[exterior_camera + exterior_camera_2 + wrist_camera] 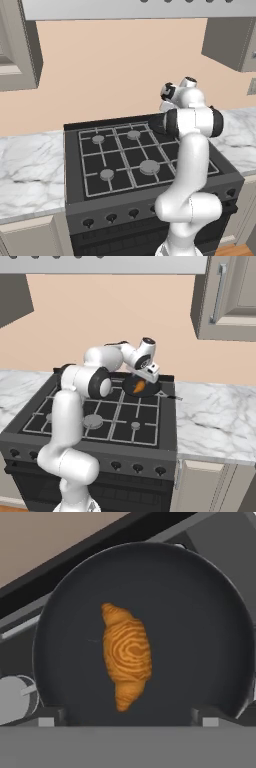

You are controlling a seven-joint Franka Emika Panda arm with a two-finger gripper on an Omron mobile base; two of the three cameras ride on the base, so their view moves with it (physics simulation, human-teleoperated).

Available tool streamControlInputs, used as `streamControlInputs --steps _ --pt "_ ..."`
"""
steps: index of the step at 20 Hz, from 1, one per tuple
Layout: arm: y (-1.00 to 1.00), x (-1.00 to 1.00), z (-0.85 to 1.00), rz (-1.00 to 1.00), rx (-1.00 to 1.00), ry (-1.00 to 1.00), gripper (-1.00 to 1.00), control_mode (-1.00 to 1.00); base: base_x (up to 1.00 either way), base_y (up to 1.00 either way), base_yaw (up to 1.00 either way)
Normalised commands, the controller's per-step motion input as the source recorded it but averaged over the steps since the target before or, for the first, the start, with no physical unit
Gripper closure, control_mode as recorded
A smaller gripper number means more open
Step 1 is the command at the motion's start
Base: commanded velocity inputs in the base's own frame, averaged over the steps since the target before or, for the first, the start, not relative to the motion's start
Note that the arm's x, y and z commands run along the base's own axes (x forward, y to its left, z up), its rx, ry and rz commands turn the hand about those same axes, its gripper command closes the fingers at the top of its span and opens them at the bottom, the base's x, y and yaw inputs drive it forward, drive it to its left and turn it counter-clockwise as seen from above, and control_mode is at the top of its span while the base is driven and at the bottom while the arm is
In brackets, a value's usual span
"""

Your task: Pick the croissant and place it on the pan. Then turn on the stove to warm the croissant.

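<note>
The orange-brown croissant lies loose in the middle of the round black pan. The pan sits on the back right burner of the dark grey stove, its thin handle pointing right toward the counter. My gripper hangs just above the croissant, open, with nothing between its fingers. In the hand view my gripper straddles the near rim of the pan, its fingertips far apart. From the left base view my arm covers most of the pan.
Black knobs run along the stove front, also seen from the right. Marble counter lies left and right of the range. A wall cabinet hangs upper right. A grey burner cap sits beside the pan.
</note>
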Motion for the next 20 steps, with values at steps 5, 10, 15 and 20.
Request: streamControlInputs --steps 5,10,15,20 --pt "0.12 -0.32 0.3 0.07 -0.04 -0.01 -1.0 -1.0 0.0 0.0 0.0" --pt "0.01 -0.38 0.16 0.03 0.0 0.0 -1.0 -1.0 0.0 0.0 0.0" --pt "0.0 -0.52 0.22 0.0 0.0 -0.02 -1.0 -1.0 0.0 0.0 0.0" --pt "0.0 -0.58 0.31 0.01 0.0 -0.04 -1.0 -1.0 0.0 0.0 0.0"
